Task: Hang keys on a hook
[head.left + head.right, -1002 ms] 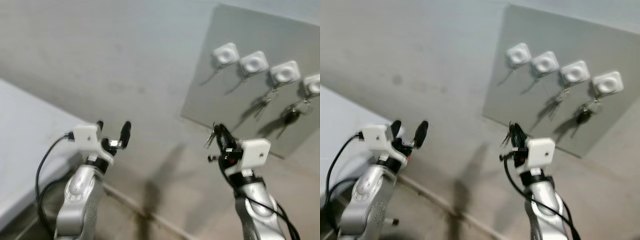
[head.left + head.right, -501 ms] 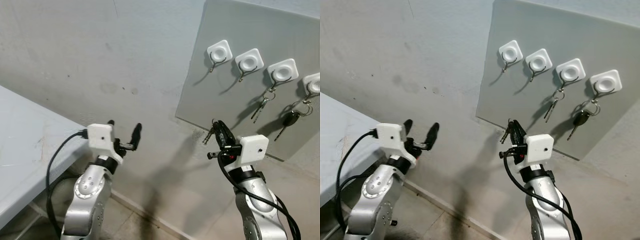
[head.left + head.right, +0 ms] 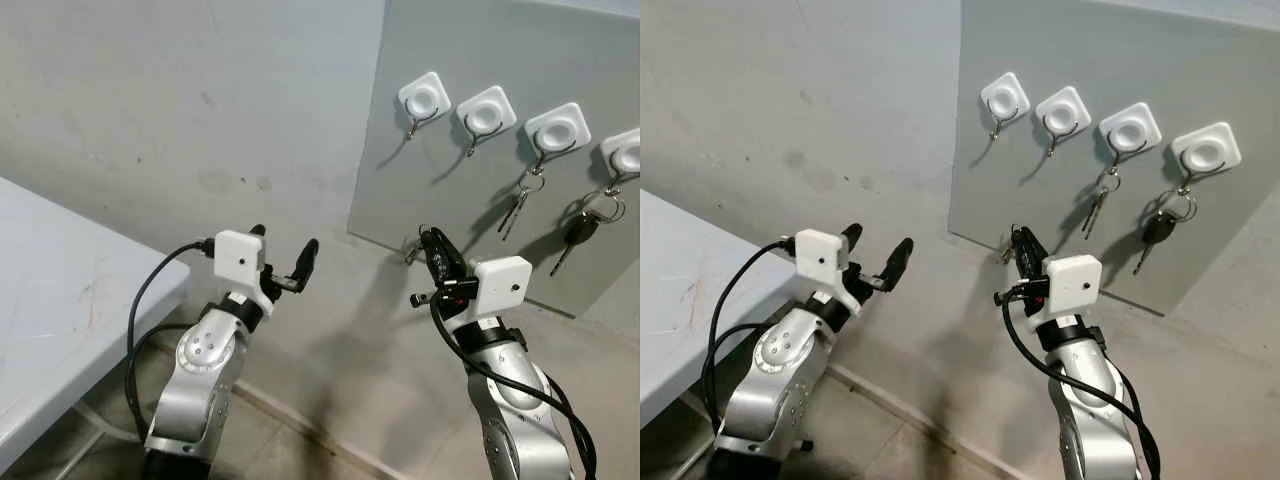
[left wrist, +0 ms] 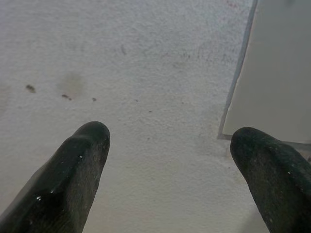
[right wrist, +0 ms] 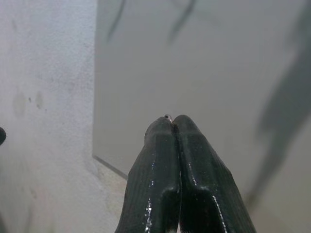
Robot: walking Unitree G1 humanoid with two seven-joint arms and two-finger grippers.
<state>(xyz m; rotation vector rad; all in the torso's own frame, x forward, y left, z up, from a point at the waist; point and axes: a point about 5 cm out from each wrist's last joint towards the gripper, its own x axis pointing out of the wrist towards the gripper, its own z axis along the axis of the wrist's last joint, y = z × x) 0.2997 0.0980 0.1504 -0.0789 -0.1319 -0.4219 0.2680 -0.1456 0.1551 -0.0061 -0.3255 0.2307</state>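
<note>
The keys (image 3: pixel 416 249) are pinched between the closed black fingers of the right gripper (image 3: pixel 432 246), a small metal bunch poking out to the left of the tips, held in front of the lower left corner of the grey board (image 3: pixel 400 170) on the wall (image 3: pixel 180 100). Along the board's top edge four white hooks are fixed in a row: the first hook (image 3: pixel 424 97) nearest the left edge and the second hook (image 3: pixel 484 109) carry nothing, the third hook (image 3: pixel 557 133) carries hanging keys (image 3: pixel 517 205), and the fourth hook (image 3: pixel 626 155), at the right edge, carries a dark car key (image 3: pixel 578 232). The step in hand is judged to be the lift toward a free hook; it would be done well if the ring were raised above the wire prong of the first or second hook, kept facing the board, and lowered over the prong before the grip is released. The left gripper (image 3: pixel 283 260) is held up with its fingers spread apart and empty, facing the bare wall beside the board's left edge, above the near corner of a grey table (image 3: pixel 60 300). The key ring itself can be made out as a small loop in the left eye view; in the right wrist view a mere glint of metal is seen at the closed fingertips (image 5: pixel 165 133). The fourth hook is cut off by the frame in the left eye view.
</note>
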